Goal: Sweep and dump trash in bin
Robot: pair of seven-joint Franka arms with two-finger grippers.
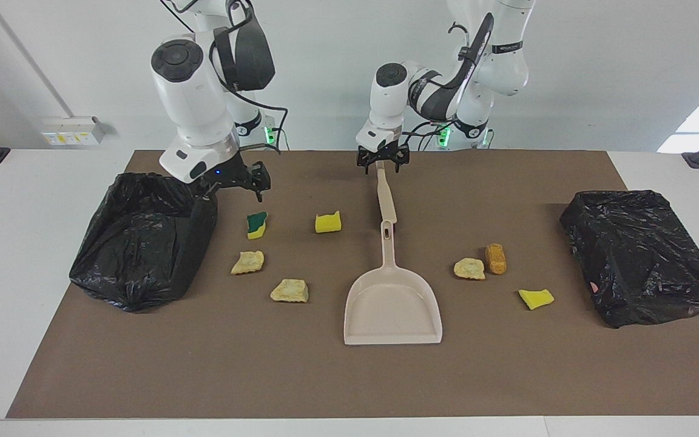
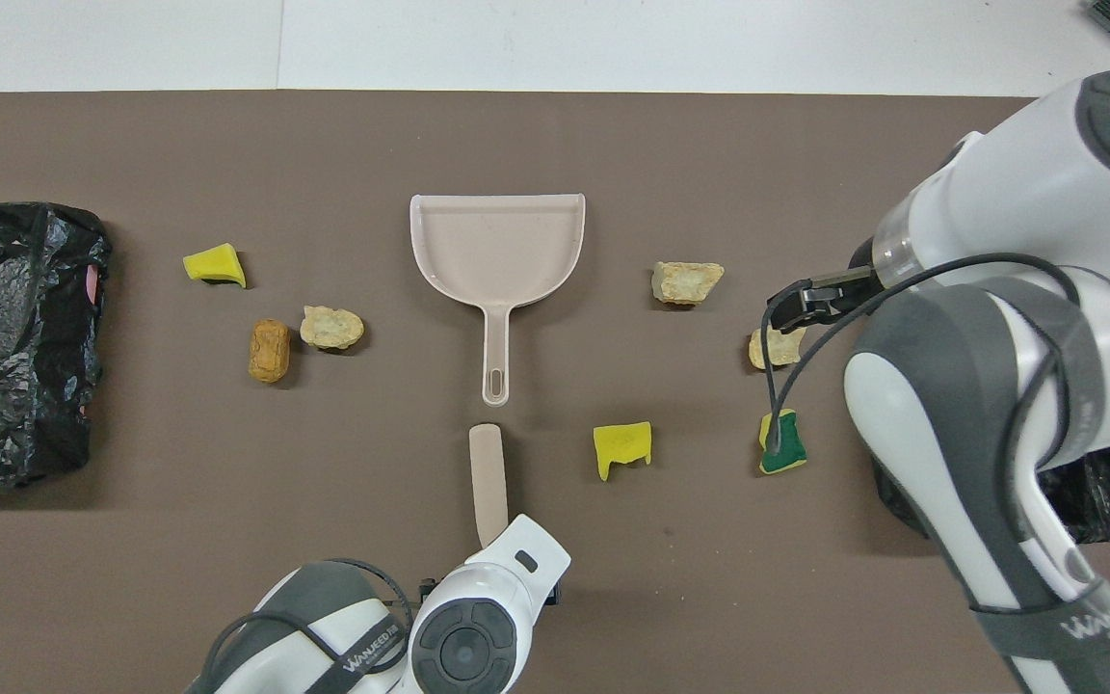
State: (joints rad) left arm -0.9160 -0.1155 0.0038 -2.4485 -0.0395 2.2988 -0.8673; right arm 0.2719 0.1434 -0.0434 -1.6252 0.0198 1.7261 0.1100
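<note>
Several small sponge chunks of trash lie on the brown mat: a green-and-yellow one, a yellow one and two beige ones toward the right arm's end, with a beige, an orange-brown and a yellow one toward the left arm's end. The beige dustpan lies mid-table. My left gripper is open, its fingers astride the robot-side end of the beige brush. My right gripper hangs open over the mat beside the bin.
A second black-bagged bin sits at the left arm's end of the mat. The right arm's body covers most of the nearer bin in the overhead view. White table borders the mat on all sides but the robots' side.
</note>
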